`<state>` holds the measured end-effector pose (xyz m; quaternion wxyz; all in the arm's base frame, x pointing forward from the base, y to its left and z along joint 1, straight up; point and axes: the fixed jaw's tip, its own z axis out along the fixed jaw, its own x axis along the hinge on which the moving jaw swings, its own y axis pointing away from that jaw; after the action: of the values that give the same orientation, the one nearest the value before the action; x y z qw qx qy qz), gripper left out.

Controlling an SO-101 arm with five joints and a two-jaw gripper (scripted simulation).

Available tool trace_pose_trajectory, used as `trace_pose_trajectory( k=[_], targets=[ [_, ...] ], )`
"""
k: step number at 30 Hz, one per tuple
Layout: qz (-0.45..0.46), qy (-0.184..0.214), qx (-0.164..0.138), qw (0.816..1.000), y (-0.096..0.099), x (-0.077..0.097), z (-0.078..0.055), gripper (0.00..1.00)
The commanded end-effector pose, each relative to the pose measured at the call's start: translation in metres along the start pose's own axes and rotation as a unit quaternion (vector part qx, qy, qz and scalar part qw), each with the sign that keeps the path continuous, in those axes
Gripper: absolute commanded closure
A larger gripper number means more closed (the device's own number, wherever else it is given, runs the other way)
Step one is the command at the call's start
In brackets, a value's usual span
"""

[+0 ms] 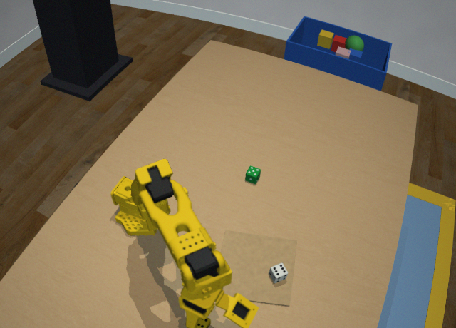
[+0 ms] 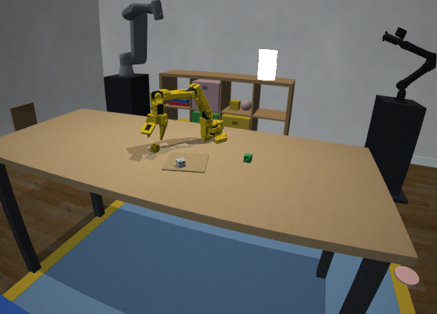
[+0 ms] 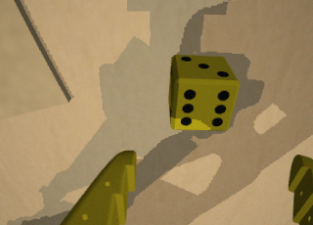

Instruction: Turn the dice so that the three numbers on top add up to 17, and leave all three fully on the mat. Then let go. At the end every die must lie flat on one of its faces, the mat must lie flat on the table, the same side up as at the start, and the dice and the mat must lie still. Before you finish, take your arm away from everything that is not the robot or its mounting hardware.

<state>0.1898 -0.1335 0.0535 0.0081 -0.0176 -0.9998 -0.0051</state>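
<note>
The tool (image 3: 215, 202) was found suspended above the worktop (image 1: 294, 140), off the mat's (image 1: 239, 251) near-left side, its jaws parted and nothing gripped between them. In the wrist view the two fingertips framed bare worktop, with the yellow die (image 3: 202, 94) lying ahead of them, apart from both. That die rested flat on the worktop, outside the mat, inside the arm's shadow; in the exterior view it (image 2: 154, 147) was seen below the tool (image 2: 159, 131) with a clear gap between. A six-pip face was turned toward the wrist camera and a three-pip face adjoined it; which face was uppermost could not be told.

The white die (image 1: 278, 273) was recorded flat on the mat, near its right edge, six pips on top. The green die (image 1: 253, 174) was recorded on the bare worktop, well apart from the mat, five pips on top. The mat was observed lying flat.
</note>
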Motion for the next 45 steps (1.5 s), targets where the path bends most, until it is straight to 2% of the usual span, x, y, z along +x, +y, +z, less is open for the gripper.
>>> trace_pose_trajectory(
  k=[1,10,25,35,45],
  targets=[
    [0.001,-0.026,0.018,1.0,-0.006,-0.004,-0.01,0.69],
    [0.001,-0.026,0.018,1.0,-0.007,-0.005,-0.002,0.69],
    [0.001,-0.026,0.018,1.0,-0.008,-0.007,0.024,0.69],
    [0.001,-0.026,0.018,1.0,-0.007,-0.006,0.032,0.69],
    [0.001,-0.026,0.018,1.0,-0.007,-0.006,0.033,0.69]
  ],
)
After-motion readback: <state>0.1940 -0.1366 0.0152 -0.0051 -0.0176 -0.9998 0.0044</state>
